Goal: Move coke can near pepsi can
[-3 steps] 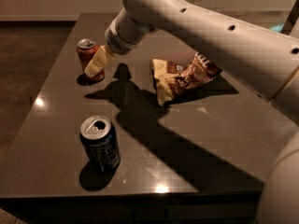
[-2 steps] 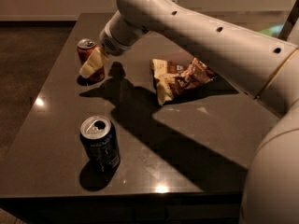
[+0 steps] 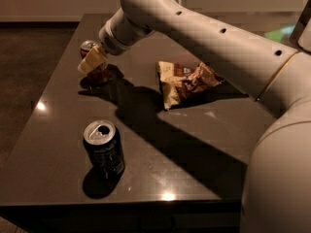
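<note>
Overlapping the cylindrical coke can (image 3: 99, 74), the gripper (image 3: 93, 60) hangs over glossy table (image 3: 204, 149).

Robot arm (image 3: 218, 38) is showing smooth, rounded off-white shells, w/ a row of small dark holes (image 3: 222, 31) running along its top. A thin tan ring (image 3: 278, 76) is circling the joint btwn the long section and a bulkier pale section (image 3: 277, 178), which is filling the lower-right corner. Toward the far end the shell is narrowing into a greyish wrist collar (image 3: 109, 37). The gripper (image 3: 92, 59), cream-yellow and blocky, is sitting at the arm's tip, upper left of the view, right at the coke can (image 3: 99, 74).
</note>
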Robot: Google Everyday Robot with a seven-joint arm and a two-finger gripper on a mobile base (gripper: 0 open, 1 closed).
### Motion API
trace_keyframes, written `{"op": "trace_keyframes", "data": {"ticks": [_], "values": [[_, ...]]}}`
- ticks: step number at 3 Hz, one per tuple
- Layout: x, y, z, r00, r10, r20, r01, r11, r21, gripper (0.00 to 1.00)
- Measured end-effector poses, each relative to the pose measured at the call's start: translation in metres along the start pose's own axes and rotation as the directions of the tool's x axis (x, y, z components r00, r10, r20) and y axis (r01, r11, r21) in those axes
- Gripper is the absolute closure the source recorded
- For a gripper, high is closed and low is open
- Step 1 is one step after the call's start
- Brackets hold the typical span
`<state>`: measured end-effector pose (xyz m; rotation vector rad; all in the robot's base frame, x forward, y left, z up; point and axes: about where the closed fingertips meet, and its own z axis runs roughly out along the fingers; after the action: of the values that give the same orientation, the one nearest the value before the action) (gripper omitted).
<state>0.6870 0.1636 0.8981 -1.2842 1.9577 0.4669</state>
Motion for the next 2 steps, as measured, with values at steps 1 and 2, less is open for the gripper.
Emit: {"op": "trace_keyframes", "data": {"ticks": [1, 2], "values": [[-0.004, 0.003, 0.003, 1.000, 0.002, 0.017, -0.002, 0.9997, -0.025, 0.41], [-0.006, 0.010, -0.007, 0.999, -0.012, 0.034, 0.014, 0.9979, -0.062, 0.72]]}}
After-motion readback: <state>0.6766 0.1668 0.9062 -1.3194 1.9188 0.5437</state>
